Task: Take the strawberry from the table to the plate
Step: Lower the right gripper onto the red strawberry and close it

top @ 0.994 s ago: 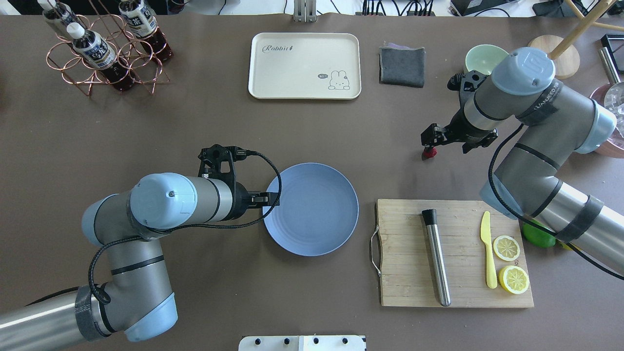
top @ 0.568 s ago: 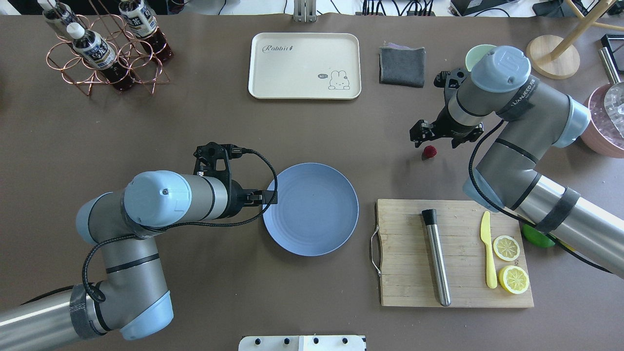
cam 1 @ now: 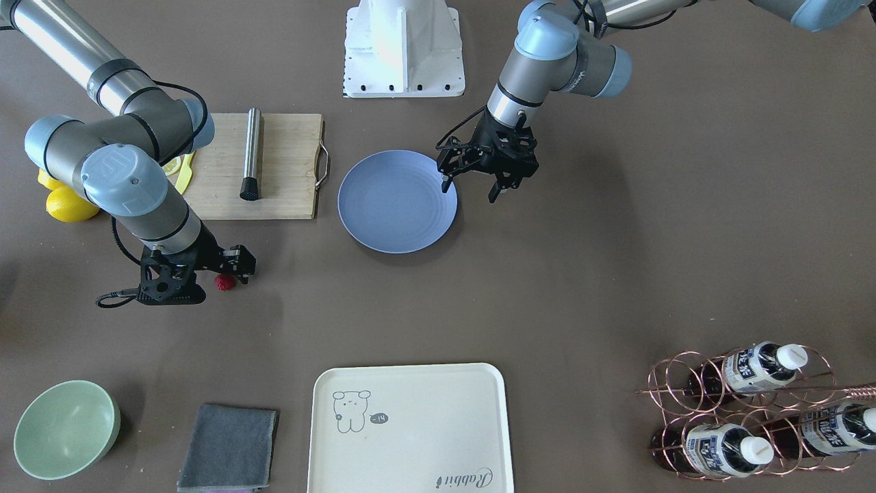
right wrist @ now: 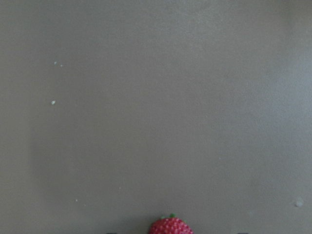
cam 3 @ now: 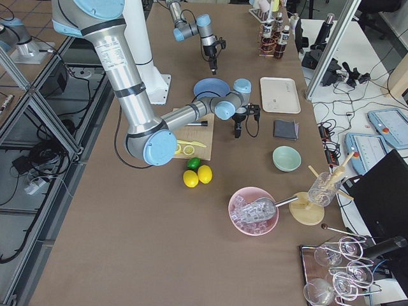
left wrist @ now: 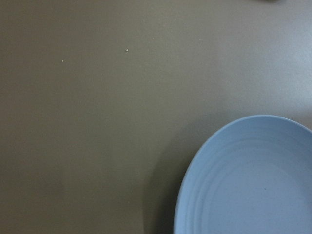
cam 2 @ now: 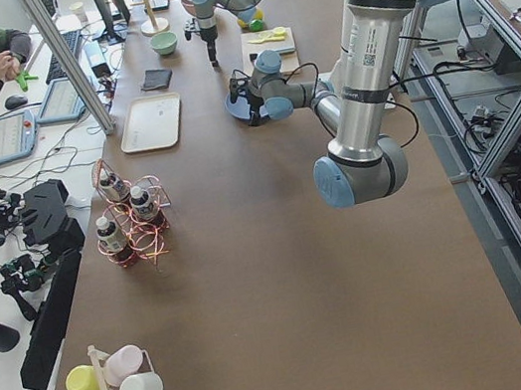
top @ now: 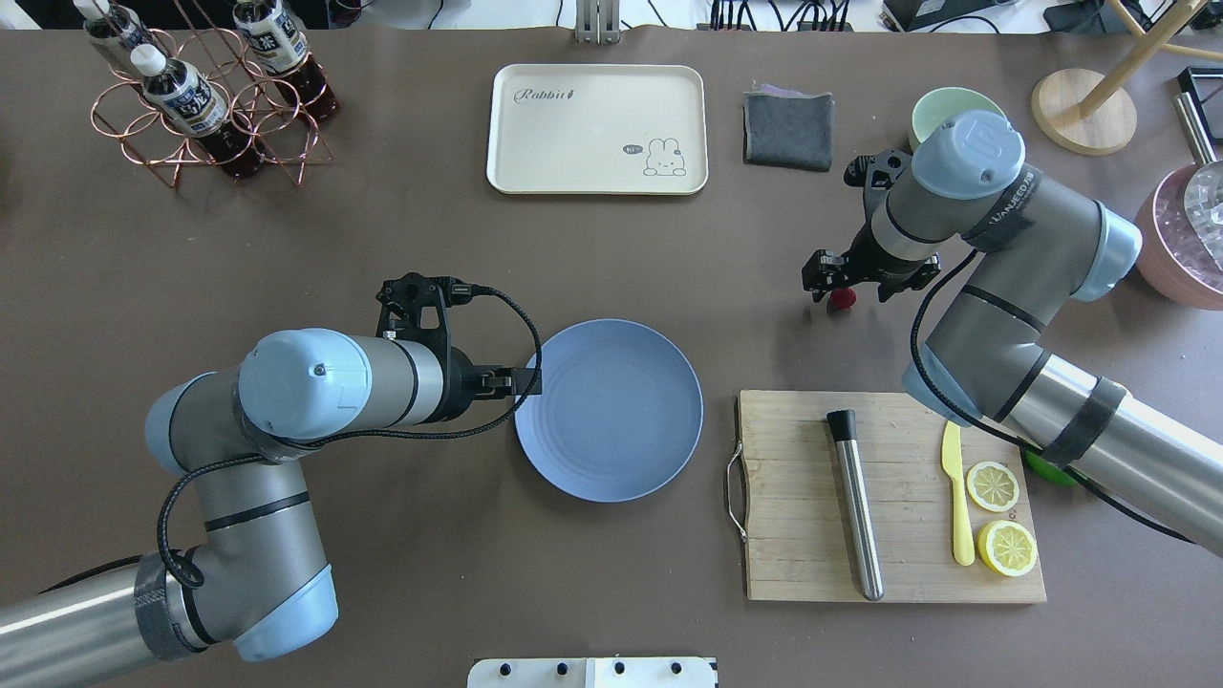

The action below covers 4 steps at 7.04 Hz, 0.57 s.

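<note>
Hovering low, my right jaws stand wide apart around the strawberry (top: 841, 298), which sits on the worktop (top: 382, 239), well apart from the plate (top: 611, 411). Next I should pinch it softly, lift, and carry it over. My left jaws hang spread by the plate.

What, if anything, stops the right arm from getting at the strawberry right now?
Nothing visible, so probably yes. The right gripper is open directly over the strawberry, straddling it, and the berry sits alone on the table, apart from the cutting board.
</note>
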Each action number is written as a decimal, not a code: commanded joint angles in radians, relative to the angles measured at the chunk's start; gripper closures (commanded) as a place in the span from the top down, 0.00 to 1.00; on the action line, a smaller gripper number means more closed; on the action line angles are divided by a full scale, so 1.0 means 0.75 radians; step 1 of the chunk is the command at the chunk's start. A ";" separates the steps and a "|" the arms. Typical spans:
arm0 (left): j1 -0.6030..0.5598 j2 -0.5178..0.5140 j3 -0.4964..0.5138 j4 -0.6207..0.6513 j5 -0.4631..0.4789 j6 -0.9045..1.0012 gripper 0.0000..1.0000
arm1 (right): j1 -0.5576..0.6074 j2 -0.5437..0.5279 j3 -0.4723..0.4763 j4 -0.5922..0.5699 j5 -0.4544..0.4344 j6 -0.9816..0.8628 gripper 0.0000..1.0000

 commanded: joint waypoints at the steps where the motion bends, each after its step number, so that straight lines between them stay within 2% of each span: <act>1: -0.005 0.001 -0.019 0.002 -0.001 0.002 0.98 | -0.006 0.000 -0.001 0.001 0.000 -0.002 0.00; 3: -0.036 0.001 -0.033 0.004 -0.003 0.004 0.98 | -0.002 0.012 0.014 0.001 -0.017 0.002 0.00; 4: -0.115 0.011 -0.037 0.014 -0.066 0.059 0.98 | 0.014 0.010 0.048 0.001 -0.008 -0.010 0.00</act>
